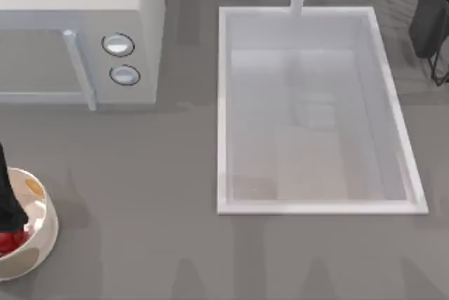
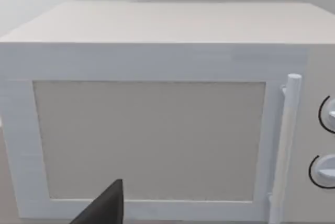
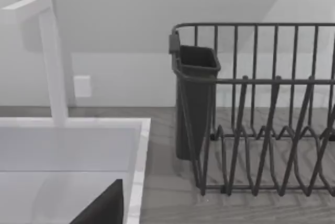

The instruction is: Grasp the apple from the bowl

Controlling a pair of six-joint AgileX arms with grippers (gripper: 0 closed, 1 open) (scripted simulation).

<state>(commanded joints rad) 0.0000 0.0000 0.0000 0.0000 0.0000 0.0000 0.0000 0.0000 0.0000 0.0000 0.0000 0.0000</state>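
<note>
The cream-white bowl [image 1: 48, 228] sits at the table's front left corner, with an orange-yellow patch on its inner wall. The deep-red apple [image 1: 7, 242] lies inside it, partly covered by my left arm. My left gripper [image 1: 8, 224] is above the bowl, pointing level forward at the microwave. My right gripper [image 1: 426, 33] is parked at the front right, facing the dish rack.
A white microwave [image 1: 77, 30] with two knobs stands at the back left and faces the left wrist camera [image 2: 152, 130]. A recessed sink [image 1: 316, 111] with a faucet [image 3: 49, 56] takes the middle right. A dark wire dish rack [image 3: 261, 119] stands right of it.
</note>
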